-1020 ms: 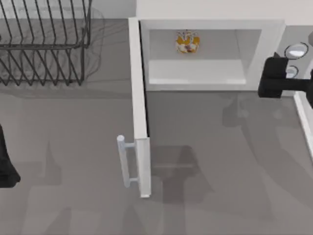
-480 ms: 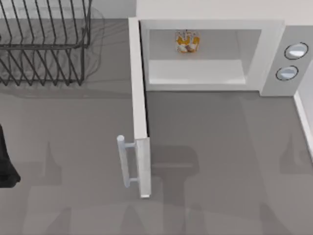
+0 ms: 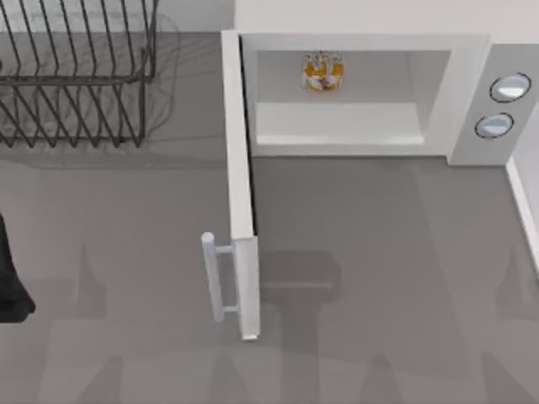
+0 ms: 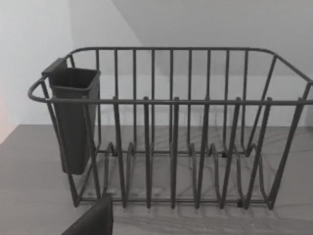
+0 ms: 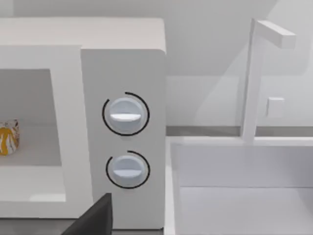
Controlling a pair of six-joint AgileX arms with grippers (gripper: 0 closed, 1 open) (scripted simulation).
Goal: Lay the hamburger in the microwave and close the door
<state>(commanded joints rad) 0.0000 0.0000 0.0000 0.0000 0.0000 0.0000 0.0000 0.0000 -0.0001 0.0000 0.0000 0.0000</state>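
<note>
The white microwave (image 3: pixel 467 84) stands at the back of the table, its grey panel with two round knobs (image 5: pixel 126 115) on the right side. The hamburger (image 3: pixel 322 71), a small orange-yellow and white lump, lies inside the pale cavity towards the back; the right wrist view also catches the hamburger (image 5: pixel 8 137). The door (image 3: pixel 240 185) stands wide open, swung out from the cavity's left edge towards the table's front, with its bar handle (image 3: pixel 216 278) on the left face. My left arm (image 3: pixel 10 282) is parked at the table's left edge. A dark corner of my right gripper (image 5: pixel 93 220) faces the knob panel.
A black wire rack (image 3: pixel 76 76) with a dark cup holder (image 4: pixel 73 117) stands at the back left. A white sink (image 5: pixel 234 191) with a tap (image 5: pixel 254 73) adjoins the microwave's right side. Bare grey tabletop (image 3: pixel 379 269) lies in front of the cavity.
One second ago my right arm's black gripper hung before the microwave's knob panel; it has since drawn back to the right, out of the top view. Hamburger and door have not moved.
</note>
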